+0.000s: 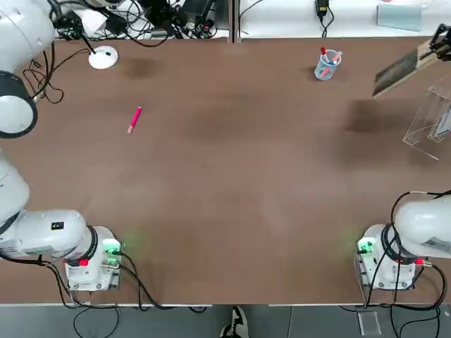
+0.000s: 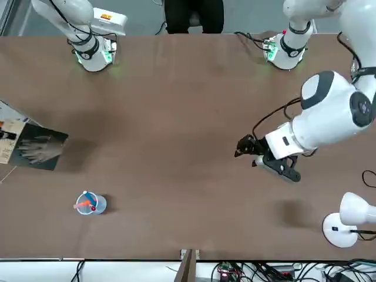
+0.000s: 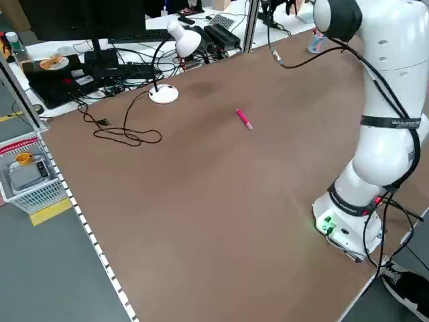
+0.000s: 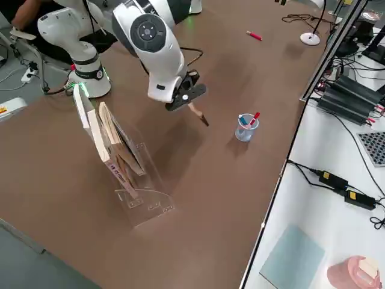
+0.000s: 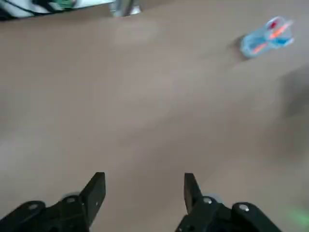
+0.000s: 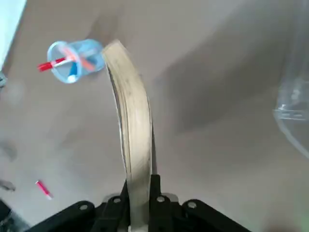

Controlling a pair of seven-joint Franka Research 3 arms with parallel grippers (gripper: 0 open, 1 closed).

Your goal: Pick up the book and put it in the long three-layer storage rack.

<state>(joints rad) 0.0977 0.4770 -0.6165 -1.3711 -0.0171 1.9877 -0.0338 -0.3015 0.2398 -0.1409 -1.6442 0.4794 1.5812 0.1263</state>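
Right wrist view: right pincer (image 6: 140, 203) pinches the book (image 6: 130, 130) (bowed, seemingly airborne); left pincer (image 5: 142, 191) spread.

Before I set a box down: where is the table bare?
The wide middle is bare, between the pink marker and the pen cup. It is crowded at the rack, where the right gripper holds the book.

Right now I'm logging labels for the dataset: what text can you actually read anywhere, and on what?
None reads clearly.
Book: print on its tan strip, too small.
Left arm: light lettering on a dark band, too blurred.
Books in the rack: spine print, illegible.
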